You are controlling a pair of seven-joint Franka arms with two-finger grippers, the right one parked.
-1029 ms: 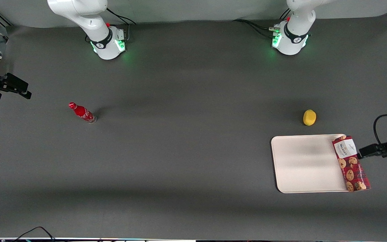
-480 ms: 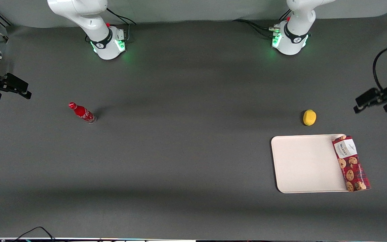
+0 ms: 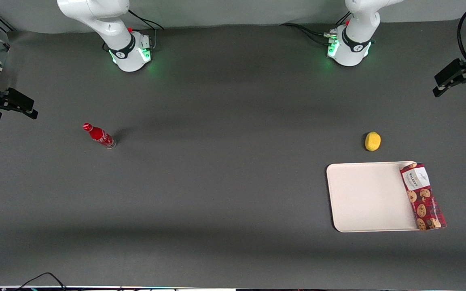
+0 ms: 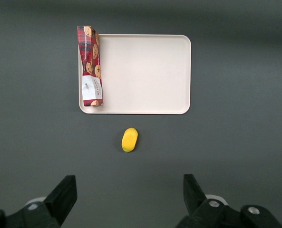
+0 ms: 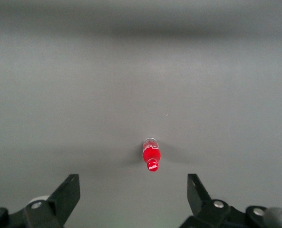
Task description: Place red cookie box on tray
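Note:
The red cookie box (image 3: 422, 197) (image 4: 91, 66) lies flat along the tray's edge nearest the working arm's end of the table, partly over the rim, its white label end farther from the front camera. The cream tray (image 3: 368, 198) (image 4: 145, 73) holds nothing else. My left gripper (image 3: 459, 83) (image 4: 129, 183) hangs high above the table, farther from the front camera than the tray and the box, well apart from both. It is open, with nothing between its fingers.
A yellow lemon-like object (image 3: 372, 141) (image 4: 130, 139) sits on the dark mat just beside the tray, between the tray and my gripper. A small red bottle (image 3: 99, 136) (image 5: 150, 155) stands toward the parked arm's end of the table.
My gripper has drawn away from the box, rising and moving farther from the front camera. The box and the tray have stayed in place.

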